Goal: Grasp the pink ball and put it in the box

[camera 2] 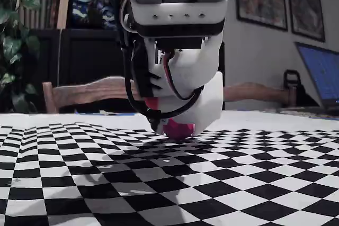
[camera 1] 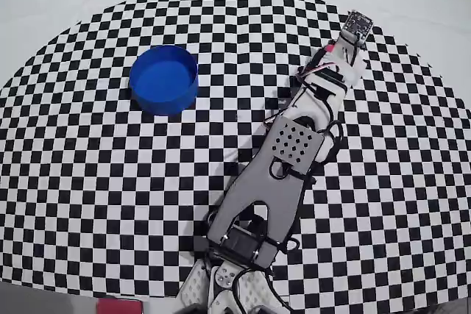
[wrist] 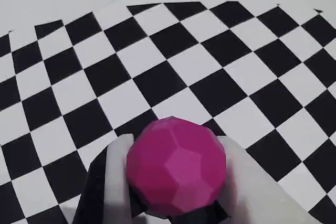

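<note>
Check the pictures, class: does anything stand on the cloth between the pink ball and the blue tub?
Nothing visible does. The pink ball sits in the claw; only bare checkered cloth lies toward the blue tub.

The pink ball is a faceted magenta sphere, gripped between the white fingers of my hand, just above the checkered tabletop. The box, a round, low-walled blue tub, stands upright and empty, well apart from it.
</note>
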